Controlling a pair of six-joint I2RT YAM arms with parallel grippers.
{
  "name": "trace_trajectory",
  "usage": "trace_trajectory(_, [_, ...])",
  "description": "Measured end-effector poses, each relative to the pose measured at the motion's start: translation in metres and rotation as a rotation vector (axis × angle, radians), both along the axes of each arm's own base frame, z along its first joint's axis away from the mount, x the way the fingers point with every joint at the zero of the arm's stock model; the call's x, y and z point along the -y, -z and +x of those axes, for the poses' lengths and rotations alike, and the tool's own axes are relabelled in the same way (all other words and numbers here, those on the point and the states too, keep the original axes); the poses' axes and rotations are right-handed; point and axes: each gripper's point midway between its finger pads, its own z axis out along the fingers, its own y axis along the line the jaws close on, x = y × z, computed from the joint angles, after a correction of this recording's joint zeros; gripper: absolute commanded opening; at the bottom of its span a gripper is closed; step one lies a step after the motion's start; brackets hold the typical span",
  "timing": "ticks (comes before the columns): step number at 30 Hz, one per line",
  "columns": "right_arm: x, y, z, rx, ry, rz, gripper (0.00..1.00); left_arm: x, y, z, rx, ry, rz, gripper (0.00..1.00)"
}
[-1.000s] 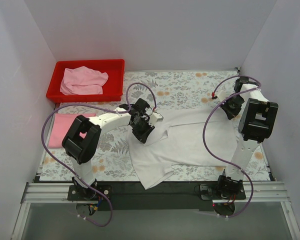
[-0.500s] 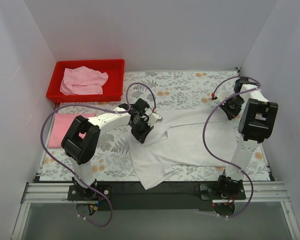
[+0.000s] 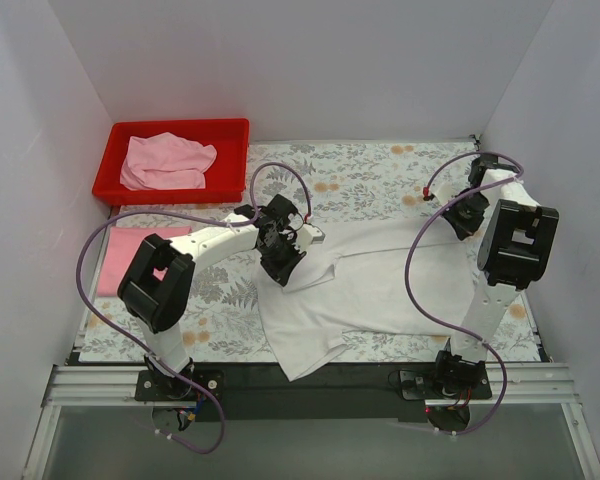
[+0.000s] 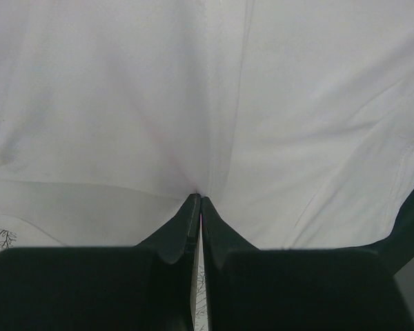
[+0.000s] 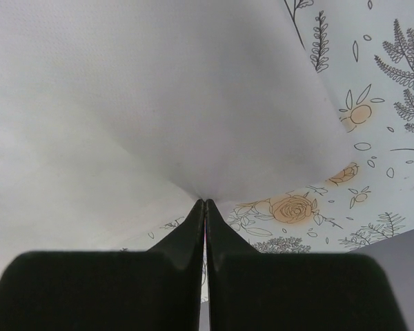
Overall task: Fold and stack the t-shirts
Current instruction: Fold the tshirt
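Two arms reach over the floral worktop (image 3: 370,170), each bent at the elbow with its wrist pointing down at the cloth. The left arm stretches from its base toward the middle, and its tool (image 4: 199,199) is closed tight on a pinch of the white t-shirt (image 3: 380,285) near the shirt's left part, with the fabric drawn into creases at the tips. The right arm rises along the right side and folds back inward. Its tool (image 5: 205,202) is likewise clamped on the white cloth at the shirt's far right edge, lifting it clear of the printed surface beneath.

Three t-shirts are in view. The white one lies spread and rumpled across the middle of the worktop, and one corner hangs over the near edge. One pink t-shirt (image 3: 120,258) lies folded flat at the left side. A second pink t-shirt (image 3: 165,162) sits crumpled in the single red bin (image 3: 180,125) at the far left corner.
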Motion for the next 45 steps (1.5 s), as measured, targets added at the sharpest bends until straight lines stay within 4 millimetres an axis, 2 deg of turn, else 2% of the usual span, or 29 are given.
trace_trajectory(5, [0.000, -0.002, -0.002, 0.001, -0.002, -0.002, 0.01, 0.000, -0.003, 0.000, 0.000, 0.000, 0.002, 0.00])
trace_trajectory(19, [-0.003, -0.003, -0.020, -0.017, -0.015, -0.002, 0.01, -0.002, -0.028, -0.002, 0.037, 0.000, -0.027, 0.00])
trace_trajectory(24, [-0.004, 0.001, -0.026, -0.034, -0.020, 0.001, 0.01, -0.003, -0.027, -0.003, 0.037, 0.007, -0.024, 0.00])
trace_trajectory(30, [-0.005, 0.005, -0.030, -0.047, -0.024, 0.003, 0.01, -0.010, -0.017, -0.010, 0.020, 0.015, -0.002, 0.00])
trace_trajectory(31, [-0.005, 0.005, -0.031, -0.049, -0.023, 0.003, 0.08, -0.011, -0.016, -0.011, 0.016, 0.016, 0.002, 0.01])
trace_trajectory(33, [-0.004, 0.006, -0.032, -0.054, -0.021, -0.002, 0.23, -0.013, -0.013, -0.012, 0.013, 0.016, 0.008, 0.14])
trace_trajectory(34, [-0.004, 0.006, -0.032, -0.055, -0.017, -0.004, 0.35, -0.014, -0.013, -0.011, 0.012, 0.015, 0.011, 0.21])
trace_trajectory(35, [-0.004, 0.005, -0.032, -0.055, -0.010, -0.003, 0.40, -0.014, -0.012, -0.010, 0.013, 0.012, 0.011, 0.30])
trace_trajectory(36, [-0.004, 0.004, -0.031, -0.055, -0.006, -0.003, 0.43, -0.015, -0.012, -0.010, 0.009, 0.006, 0.009, 0.31])
trace_trajectory(40, [-0.006, -0.011, -0.013, -0.006, 0.035, 0.034, 0.42, -0.020, -0.020, 0.007, 0.009, -0.053, -0.012, 0.34])
trace_trajectory(42, [-0.010, -0.023, 0.000, 0.035, 0.066, 0.061, 0.39, -0.020, -0.025, 0.024, 0.036, -0.092, -0.035, 0.33])
trace_trajectory(43, [-0.012, -0.028, 0.006, 0.052, 0.078, 0.071, 0.34, -0.019, -0.027, 0.033, 0.049, -0.111, -0.046, 0.33])
trace_trajectory(45, [-0.016, -0.031, 0.010, 0.063, 0.100, 0.085, 0.31, -0.021, -0.025, 0.048, 0.065, -0.154, -0.059, 0.33])
